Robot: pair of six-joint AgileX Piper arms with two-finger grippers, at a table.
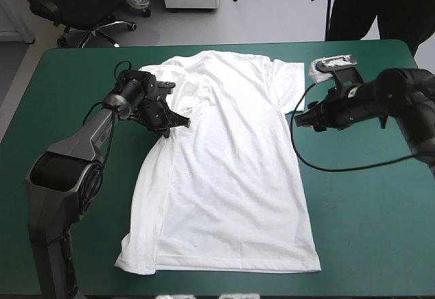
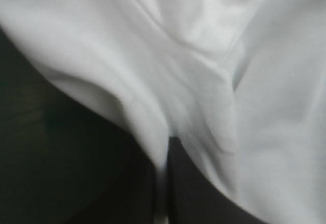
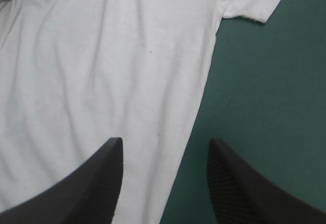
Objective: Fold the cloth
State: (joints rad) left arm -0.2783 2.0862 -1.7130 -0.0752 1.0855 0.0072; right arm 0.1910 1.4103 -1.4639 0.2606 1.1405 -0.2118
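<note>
The white T-shirt (image 1: pixel 231 163) lies spread on the teal-green cover, collar toward the far edge and hem near the front edge. Its left side is folded inward in a narrow strip. My left gripper (image 1: pixel 175 119) sits at the shirt's left sleeve, shut on a raised fold of the T-shirt (image 2: pixel 193 96). In the left wrist view, cloth drapes over the left gripper (image 2: pixel 165 150) where its black fingers (image 2: pixel 204 203) meet. My right gripper (image 1: pixel 304 117) hovers by the shirt's right side edge below the sleeve. In the right wrist view the right gripper (image 3: pixel 165 178) is open, straddling the edge of the T-shirt (image 3: pixel 102 71).
Bare teal-green cover (image 1: pixel 367 217) stretches from the shirt to the table's right edge, with a narrower band (image 1: pixel 68 88) to the left. The hem lies close to the table's front edge (image 1: pixel 340 292).
</note>
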